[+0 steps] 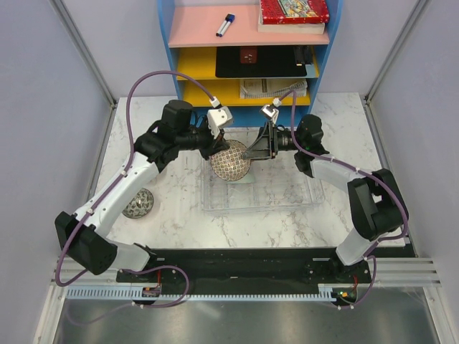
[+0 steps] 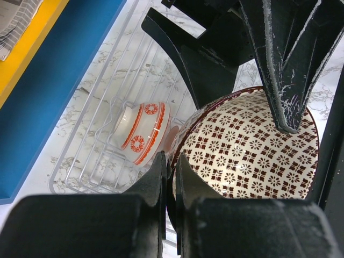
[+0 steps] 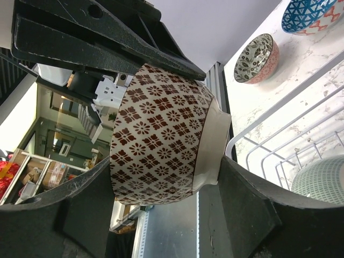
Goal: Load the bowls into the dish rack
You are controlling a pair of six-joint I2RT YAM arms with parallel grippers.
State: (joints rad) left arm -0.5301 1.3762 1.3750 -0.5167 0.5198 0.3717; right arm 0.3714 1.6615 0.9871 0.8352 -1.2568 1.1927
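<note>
brown-patterned bowl (image 1: 231,163) on edge over dish rack (image 1: 287,192) far-left corner | left gripper (image 2: 171,171) pinched narrow on its rim, steadying | right gripper (image 3: 165,164) wide, straddling mouth-to-foot (grip firmness unclear) | likely tilting it into slots

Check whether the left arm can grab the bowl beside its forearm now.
Probably not yet: the left gripper is shut on the rim of the brown patterned bowl; the table bowl itself lies unobstructed.

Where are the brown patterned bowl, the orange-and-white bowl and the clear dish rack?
brown patterned bowl (image 2: 247,156), left wrist view, on its patterned wall.
orange-and-white bowl (image 2: 144,129), left wrist view, on its outer side.
dish rack (image 1: 283,188), top external view, on its bare floor.
</note>
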